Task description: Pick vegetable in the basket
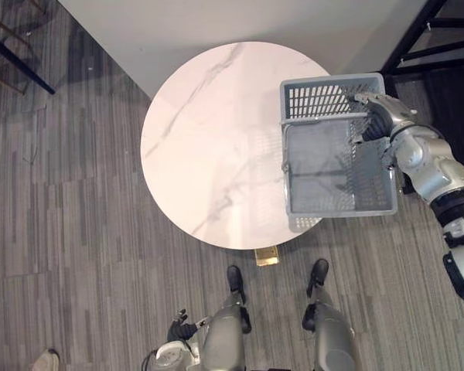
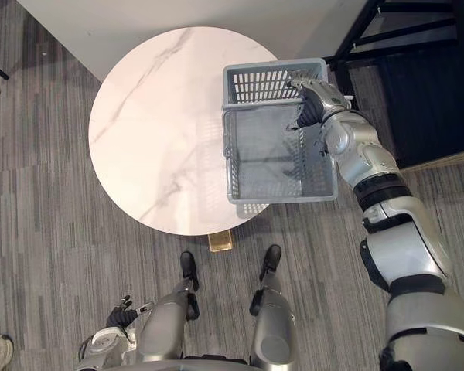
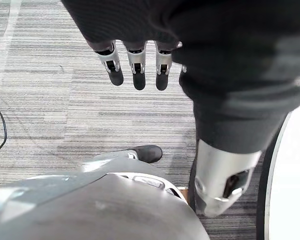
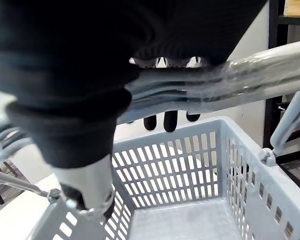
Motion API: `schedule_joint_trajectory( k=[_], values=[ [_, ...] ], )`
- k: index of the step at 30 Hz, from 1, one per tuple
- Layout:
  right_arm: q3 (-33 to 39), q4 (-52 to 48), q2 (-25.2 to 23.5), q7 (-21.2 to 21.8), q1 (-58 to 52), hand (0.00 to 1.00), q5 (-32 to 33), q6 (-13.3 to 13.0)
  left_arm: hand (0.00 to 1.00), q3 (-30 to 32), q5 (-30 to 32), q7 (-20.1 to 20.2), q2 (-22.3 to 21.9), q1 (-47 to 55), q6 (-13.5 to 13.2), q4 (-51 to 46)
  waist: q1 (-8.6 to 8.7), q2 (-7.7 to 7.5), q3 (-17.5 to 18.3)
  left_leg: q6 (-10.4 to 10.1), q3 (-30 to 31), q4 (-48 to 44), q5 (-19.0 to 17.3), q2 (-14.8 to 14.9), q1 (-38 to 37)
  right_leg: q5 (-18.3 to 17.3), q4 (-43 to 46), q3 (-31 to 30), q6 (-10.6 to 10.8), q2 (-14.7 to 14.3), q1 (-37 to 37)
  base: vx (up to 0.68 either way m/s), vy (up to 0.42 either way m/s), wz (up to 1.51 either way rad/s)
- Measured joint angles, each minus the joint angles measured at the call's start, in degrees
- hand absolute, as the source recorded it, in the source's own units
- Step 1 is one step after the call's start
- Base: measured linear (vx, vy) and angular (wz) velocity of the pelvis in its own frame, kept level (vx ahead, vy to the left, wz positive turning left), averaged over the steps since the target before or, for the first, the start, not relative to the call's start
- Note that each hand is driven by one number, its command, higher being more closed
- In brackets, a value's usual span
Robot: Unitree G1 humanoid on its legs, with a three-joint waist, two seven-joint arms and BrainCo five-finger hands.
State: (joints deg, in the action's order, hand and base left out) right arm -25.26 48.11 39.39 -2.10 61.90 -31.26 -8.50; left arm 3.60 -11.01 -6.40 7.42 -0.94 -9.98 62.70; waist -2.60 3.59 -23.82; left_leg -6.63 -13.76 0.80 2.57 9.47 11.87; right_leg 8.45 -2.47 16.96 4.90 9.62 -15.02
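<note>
Right arm (image 2: 375,174): stretched out forward from the lower right, almost straight.
Right robot hand (image 2: 310,104): dark cover on top, fingers (image 4: 170,121) just starting to close round the basket handles (image 4: 250,75), dark tips peeking out beneath.
Left arm (image 2: 100,344): hanging low at the side.
Left robot hand (image 1: 182,330): fingers (image 3: 139,67) straight and relaxed, nothing in it.

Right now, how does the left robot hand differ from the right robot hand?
The right robot hand is just starting to close round the handles of the grey basket; the left robot hand holds nothing, its fingers straight. The right robot hand is stretched out by the round table's edge; the left robot hand hangs low over the floor. Both have silver fingers with dark tips.
</note>
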Motion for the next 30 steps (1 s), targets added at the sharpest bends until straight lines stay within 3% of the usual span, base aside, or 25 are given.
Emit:
schedule_joint_trajectory(
  k=[5, 22, 25, 30],
  values=[
    [0.0, 0.1, -0.6, -0.2, 0.4, 1.0, -0.2, 0.4, 0.0, -0.7, 0.0, -0.1, 0.0, -0.6, -0.1, 0.0, -0.89, 0.0, -0.2, 0.0, 0.3, 0.1, 0.1, 0.0, 0.1, 0.0, 0.0, 0.2, 0.0, 0.0, 0.0, 0.0, -0.003, 0.01],
    [-3.2, 3.0, -1.0, 1.5, 0.7, 1.0, -2.6, 0.4, 0.0, -1.1, 0.4, -0.7, 0.2, -0.8, -0.5, 0.0, -1.01, -0.33, -0.4, 0.0, 0.3, 0.1, 0.2, 0.1, -1.9, 0.0, 0.0, -0.1, 0.0, -0.1, 2.0, 0.0, 0.0, 0.0],
    [-5.8, -4.2, 1.3, 3.7, -3.2, 1.0, -2.6, 0.2, 0.0, -1.0, 1.1, -0.5, 0.2, -1.1, 0.1, -0.1, -0.87, -0.51, -0.4, 0.0, 0.1, 0.5, 0.2, 0.3, -3.5, 0.0, 0.0, -0.4, 0.0, -0.3, 3.3, 0.0, -0.001, -0.05],
    [-6.8, -18.8, 4.6, 5.9, -11.3, 1.0, -2.3, -2.4, 0.0, 0.7, 3.4, 0.3, 0.5, -1.0, 0.7, 0.0, 0.03, -1.7, 0.0, 0.0, -1.2, 1.2, 0.2, 0.3, -6.1, 0.0, 0.0, -1.8, 0.0, -0.5, 4.6, 0.0, 0.005, -0.12]
  ],
)
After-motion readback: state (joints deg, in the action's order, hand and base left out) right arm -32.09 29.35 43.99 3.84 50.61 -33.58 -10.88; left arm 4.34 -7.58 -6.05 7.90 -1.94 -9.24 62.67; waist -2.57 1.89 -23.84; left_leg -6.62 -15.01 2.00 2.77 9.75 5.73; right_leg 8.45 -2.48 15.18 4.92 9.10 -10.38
